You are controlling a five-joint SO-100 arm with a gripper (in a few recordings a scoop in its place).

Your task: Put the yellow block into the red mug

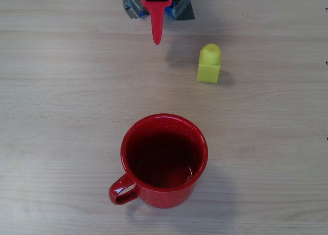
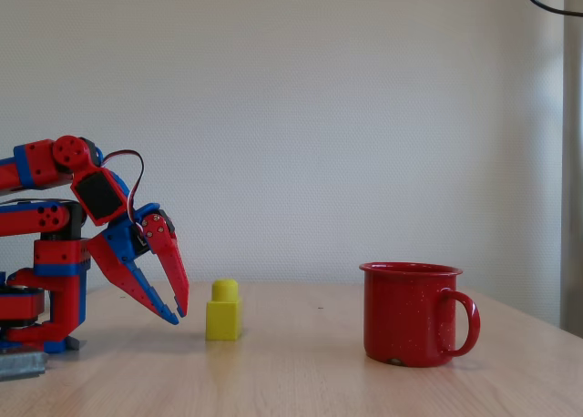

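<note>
While the hand [image 2: 178, 315] hangs shut and empty just beside the yellow block [image 2: 223, 311], that block stands upright on the table [image 1: 266, 142], apart from the red mug [image 2: 412, 313], apparently awaiting a grasp.

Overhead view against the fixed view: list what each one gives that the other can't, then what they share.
Only the overhead view looks into the red mug: its dark inside holds no block. It also shows the yellow block offset to the robot's left of the gripper.

Only the fixed view shows the gripper shut, tips low above the table, and the arm behind it.

Both show the block upright on the table, untouched, between gripper and mug.
</note>
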